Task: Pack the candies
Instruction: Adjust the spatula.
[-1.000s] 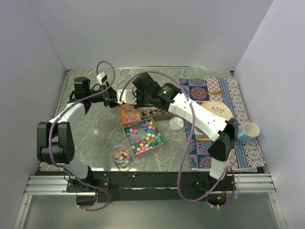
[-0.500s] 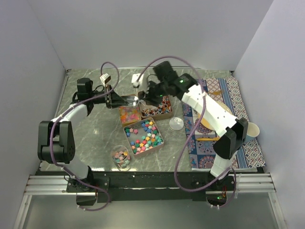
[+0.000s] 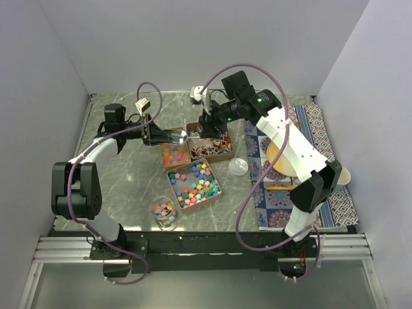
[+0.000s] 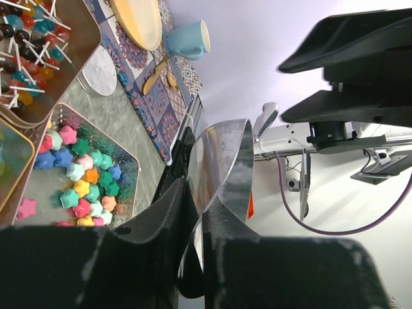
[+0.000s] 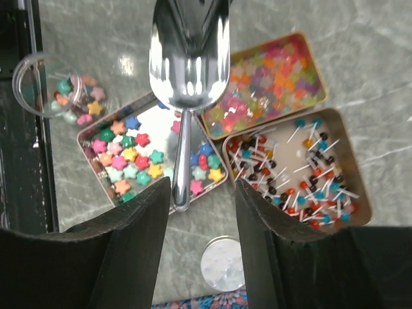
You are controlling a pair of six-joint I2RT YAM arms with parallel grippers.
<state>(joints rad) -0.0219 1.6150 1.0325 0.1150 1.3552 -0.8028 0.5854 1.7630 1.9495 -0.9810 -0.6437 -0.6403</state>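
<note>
Lab test cell: blank white walls (image 3: 193,45) enclose a marble tabletop (image 3: 129,177).
</note>
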